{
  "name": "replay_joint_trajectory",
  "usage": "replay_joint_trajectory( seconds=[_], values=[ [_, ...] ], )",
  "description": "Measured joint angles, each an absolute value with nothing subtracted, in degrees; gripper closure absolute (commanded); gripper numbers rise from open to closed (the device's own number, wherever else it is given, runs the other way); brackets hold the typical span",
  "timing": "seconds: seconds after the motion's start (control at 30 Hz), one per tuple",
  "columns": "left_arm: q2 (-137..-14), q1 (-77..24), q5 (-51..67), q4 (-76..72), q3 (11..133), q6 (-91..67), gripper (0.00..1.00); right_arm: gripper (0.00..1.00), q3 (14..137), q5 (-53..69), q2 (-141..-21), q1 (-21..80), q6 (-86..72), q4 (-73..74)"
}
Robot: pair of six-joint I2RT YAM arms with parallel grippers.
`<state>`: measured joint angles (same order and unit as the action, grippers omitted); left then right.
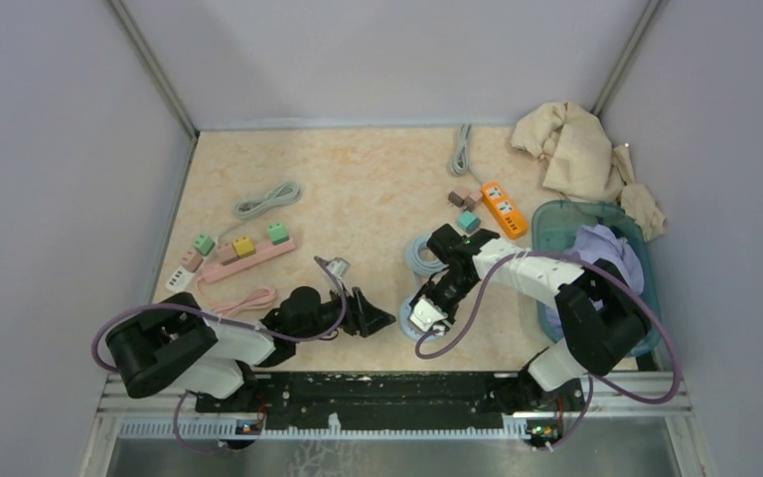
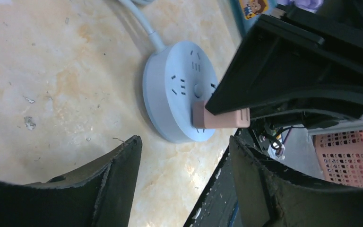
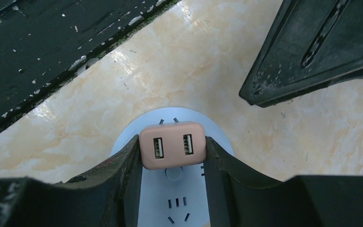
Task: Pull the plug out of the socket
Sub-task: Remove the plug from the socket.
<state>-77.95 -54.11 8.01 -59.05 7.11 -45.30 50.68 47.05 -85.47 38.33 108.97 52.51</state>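
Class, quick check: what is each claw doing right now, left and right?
Left claw: open, holding nothing.
Right claw: closed on the pink plug.

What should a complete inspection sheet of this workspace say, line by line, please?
Surface: beige marbled table, lightly speckled with dirt.
Job's things: pink plug seated in the round pale blue socket.
Clutter: pink power strip carrying coloured plugs; orange power strip; blue basin holding a purple cloth; beige cloth in the far right corner.
Grippers: right gripper shut on the pink plug; left gripper open and empty, beside the socket.
Cables: grey coil at the far left; pale coil behind the socket.
Surroundings: plain grey walls on three sides.
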Motion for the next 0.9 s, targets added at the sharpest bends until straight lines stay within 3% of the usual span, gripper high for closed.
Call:
replay_joint_trajectory(
  seconds=[0.2, 0.27, 0.6, 0.9],
  values=[
    [-80.71, -53.82, 8.95, -53.43, 12.62, -45.98, 0.56, 0.96, 50.68, 47.05, -85.47, 38.33, 111.15, 53.63],
    [-80.68, -53.54, 9.28, -53.3, 14.04, -45.34, 0.69, 0.96, 50.68, 47.05, -85.47, 38.33, 111.5, 53.87],
    [-93.08, -50.7, 18.63, -53.12, 25.06, -44.12, 0.83, 0.97, 50.68, 47.05, -85.52, 38.33, 112.12, 54.72],
    [-105.32, -50.46, 29.28, -59.83, 28.36, -47.18, 0.86, 0.99, 50.98, 46.83, -85.8, 38.33, 111.61, 55.13]
  ],
)
